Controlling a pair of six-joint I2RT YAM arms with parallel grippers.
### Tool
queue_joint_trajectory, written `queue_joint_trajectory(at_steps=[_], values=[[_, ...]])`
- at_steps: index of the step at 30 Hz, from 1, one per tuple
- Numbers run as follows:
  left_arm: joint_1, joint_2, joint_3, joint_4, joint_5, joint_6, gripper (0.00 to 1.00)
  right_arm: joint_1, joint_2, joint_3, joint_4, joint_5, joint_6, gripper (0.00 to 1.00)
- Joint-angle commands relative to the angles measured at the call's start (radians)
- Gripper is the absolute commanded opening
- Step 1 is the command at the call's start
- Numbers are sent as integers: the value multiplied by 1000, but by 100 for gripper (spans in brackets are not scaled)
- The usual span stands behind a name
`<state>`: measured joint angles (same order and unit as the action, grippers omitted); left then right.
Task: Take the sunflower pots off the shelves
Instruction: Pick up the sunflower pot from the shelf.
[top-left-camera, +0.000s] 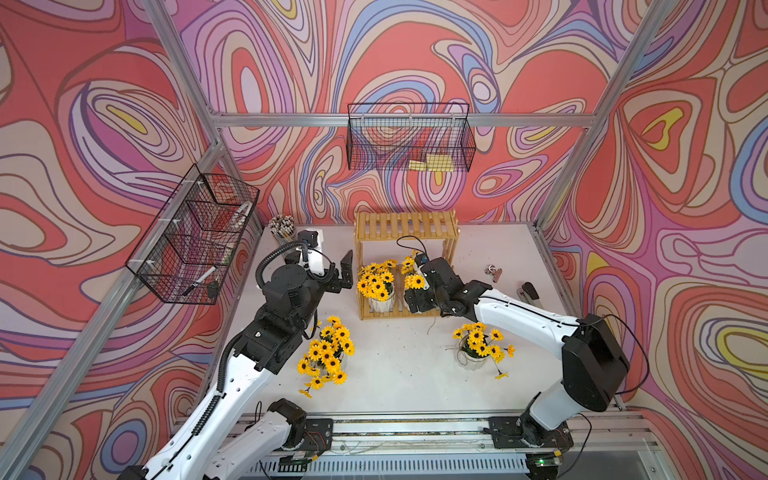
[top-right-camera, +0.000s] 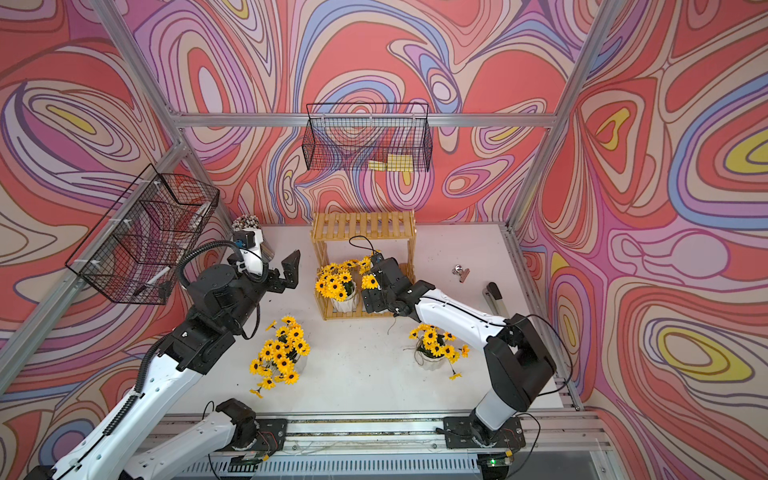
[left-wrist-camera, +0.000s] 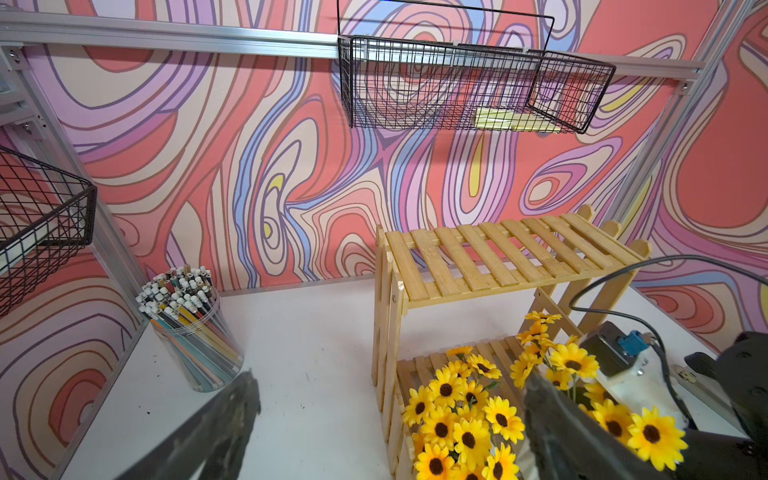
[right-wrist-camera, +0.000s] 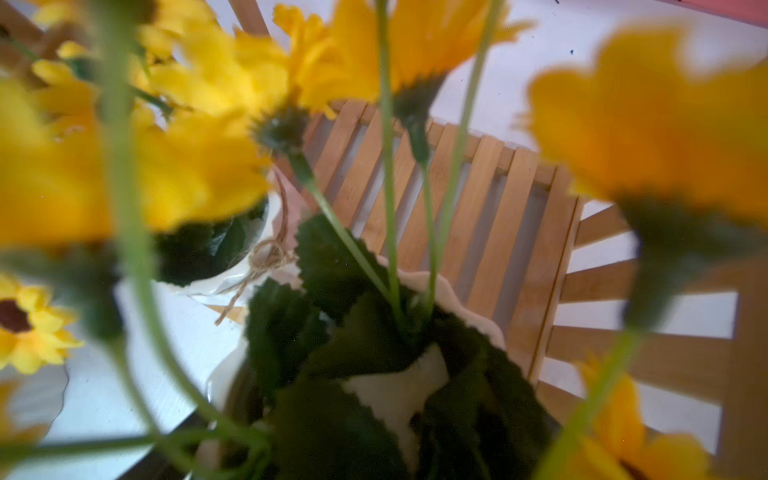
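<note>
Firstly, at the left: left tool (top-left-camera: 344, 272) hanging empty with jaws wide apart, just beside the left post of the small two-tier rack of yellowish slatted wood (top-left-camera: 405, 226); easy to knock this light rack by an inward swing. On the white surface (top-left-camera: 395, 386), one small white ribbed pot of yellow dark-centred sunflowers (top-left-camera: 327, 353), already off. On the lower tier, two more side by side: left one (top-left-camera: 377, 289) free, right one (right-wrist-camera: 397, 390) under the right tool (top-left-camera: 415, 300). Jaws there set wide; impossible to tell whether pressing the pot. Possible on lifting: to catch stems on the upper tier, to pull the neighbour over by its close blooms, to lose a shallow hold. Further right, fourth pot (top-left-camera: 473, 353) on the surface, beside the right arm; risk of toppling it.
</note>
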<state>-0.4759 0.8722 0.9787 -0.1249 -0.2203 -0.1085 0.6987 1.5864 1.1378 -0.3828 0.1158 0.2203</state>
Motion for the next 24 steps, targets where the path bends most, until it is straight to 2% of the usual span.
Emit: queue_joint_trajectory(at_steps=[1, 12, 24], values=[[8, -15, -10, 21, 9, -8, 100, 18, -76, -16, 43, -20, -16, 50], [9, -21, -5, 21, 19, -14, 100, 105, -209, -110, 45, -48, -45, 48], [7, -47, -17, 15, 22, -26, 100, 238, -193, -173, 137, -43, -38, 47]])
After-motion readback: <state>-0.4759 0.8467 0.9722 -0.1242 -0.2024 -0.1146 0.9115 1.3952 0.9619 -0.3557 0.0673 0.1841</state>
